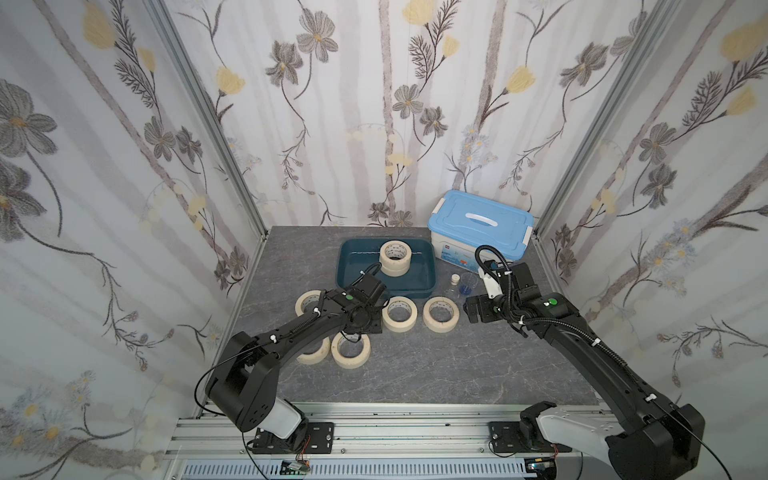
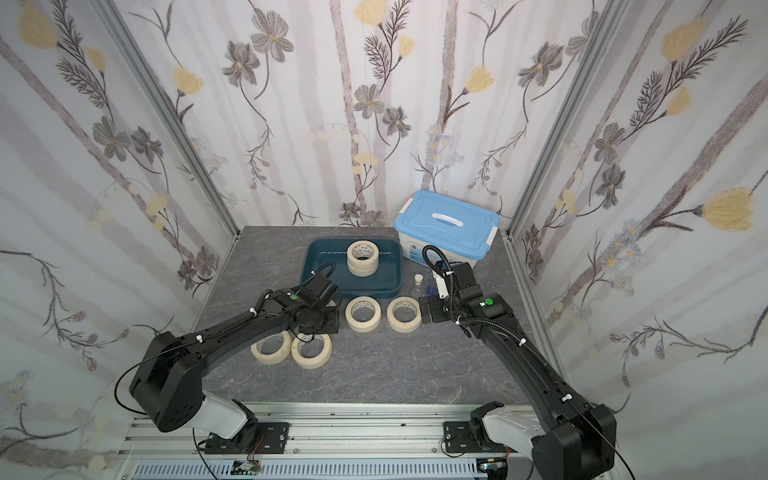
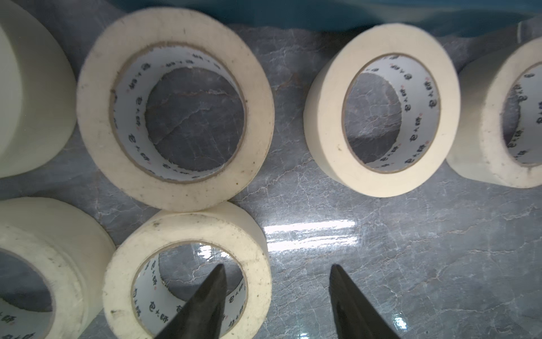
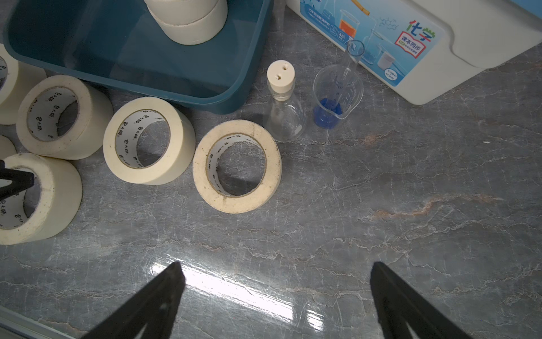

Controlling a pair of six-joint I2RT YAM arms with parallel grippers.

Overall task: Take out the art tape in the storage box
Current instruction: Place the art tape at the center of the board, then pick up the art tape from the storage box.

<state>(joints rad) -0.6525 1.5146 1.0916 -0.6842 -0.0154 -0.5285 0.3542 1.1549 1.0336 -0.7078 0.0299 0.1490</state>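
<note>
Now we see two art tape rolls (image 1: 395,257) stacked in the storage box (image 1: 422,272) by its back edge, and six on the table (image 1: 457,365) in front. Our left gripper (image 3: 277,281) stands half open over the wall of one roll (image 3: 187,229); our right gripper (image 4: 275,273) is wide open.

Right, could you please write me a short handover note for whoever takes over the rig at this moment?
Left gripper: open, straddling the wall of a tape roll lying on the table.
Right gripper: open, empty, over bare table.
Done: six rolls are out, on the table in front of the storage box.
To do: two stacked rolls remain in the box.
</note>
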